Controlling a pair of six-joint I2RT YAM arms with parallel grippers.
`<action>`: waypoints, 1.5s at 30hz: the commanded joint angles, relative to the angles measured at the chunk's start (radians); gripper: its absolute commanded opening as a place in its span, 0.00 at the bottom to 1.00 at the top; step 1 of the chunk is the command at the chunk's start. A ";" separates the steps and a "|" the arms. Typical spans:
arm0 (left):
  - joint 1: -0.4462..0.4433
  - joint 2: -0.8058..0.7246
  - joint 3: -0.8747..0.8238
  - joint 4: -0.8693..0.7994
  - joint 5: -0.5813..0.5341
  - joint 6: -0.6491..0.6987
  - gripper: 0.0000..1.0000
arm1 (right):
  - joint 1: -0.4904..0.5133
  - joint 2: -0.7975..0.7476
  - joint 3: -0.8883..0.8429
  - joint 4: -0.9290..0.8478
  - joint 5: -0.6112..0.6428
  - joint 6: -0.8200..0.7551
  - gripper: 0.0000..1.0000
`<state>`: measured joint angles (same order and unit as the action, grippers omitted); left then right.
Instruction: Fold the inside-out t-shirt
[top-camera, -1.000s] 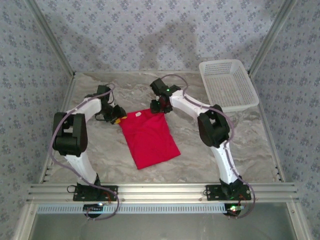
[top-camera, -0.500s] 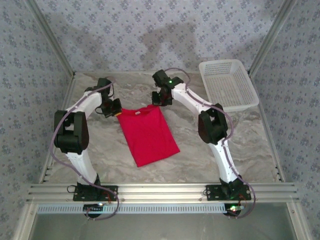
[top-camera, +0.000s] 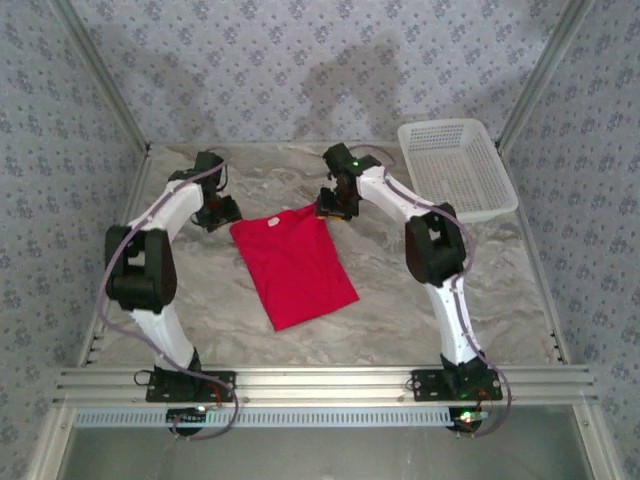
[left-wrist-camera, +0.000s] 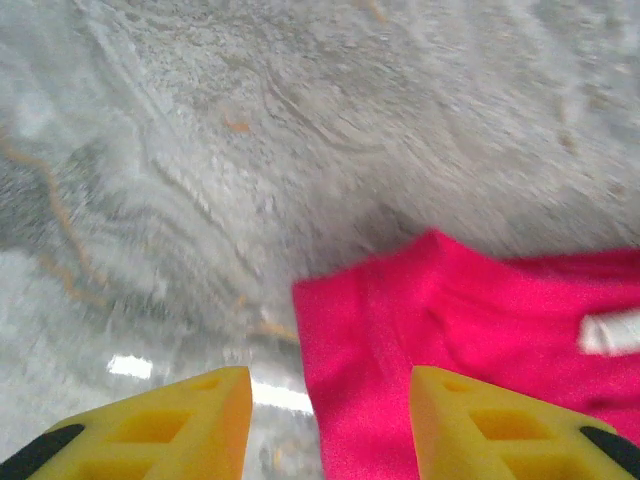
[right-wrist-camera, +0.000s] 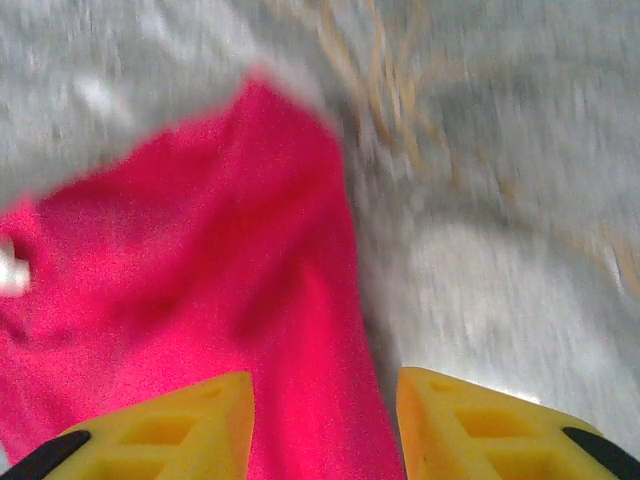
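Note:
The inside-out t-shirt (top-camera: 296, 265) lies flat on the marbled table as a folded red rectangle, slanting from back left to front right. My left gripper (top-camera: 226, 213) is at its far left corner, my right gripper (top-camera: 335, 204) at its far right corner. In the left wrist view, the yellow fingers (left-wrist-camera: 190, 420) stand apart and the left gripper (left-wrist-camera: 330, 425) is open over the shirt's corner (left-wrist-camera: 470, 310). In the right wrist view, the right gripper (right-wrist-camera: 325, 420) is open too, above the shirt's edge (right-wrist-camera: 200, 270). A small white label (left-wrist-camera: 610, 332) shows on the cloth.
A white lattice basket (top-camera: 457, 166) stands at the back right corner. Patterned walls close the table (top-camera: 480, 290) at the back and both sides. An aluminium rail (top-camera: 320, 382) runs along the near edge by the arm bases.
Both grippers drew the shirt's far edge back and apart, flattening it. They shut on the corners and have since opened. The right gripper shifted to the right.

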<state>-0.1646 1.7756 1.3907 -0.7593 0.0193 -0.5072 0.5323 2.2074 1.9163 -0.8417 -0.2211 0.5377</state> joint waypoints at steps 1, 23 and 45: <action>-0.086 -0.194 -0.100 0.040 -0.009 -0.052 0.49 | 0.038 -0.181 -0.172 0.140 -0.062 0.001 0.32; -0.170 -0.221 -0.310 0.262 -0.155 -0.125 0.89 | 0.191 -0.332 -0.539 0.225 0.067 0.100 0.22; 0.059 -0.320 -0.526 0.512 0.264 -0.114 0.84 | 0.038 0.273 0.169 0.159 0.023 -0.153 0.59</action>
<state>-0.1104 1.4250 0.8753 -0.2707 0.2264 -0.6334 0.5549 2.4077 2.0274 -0.6491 -0.1844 0.3981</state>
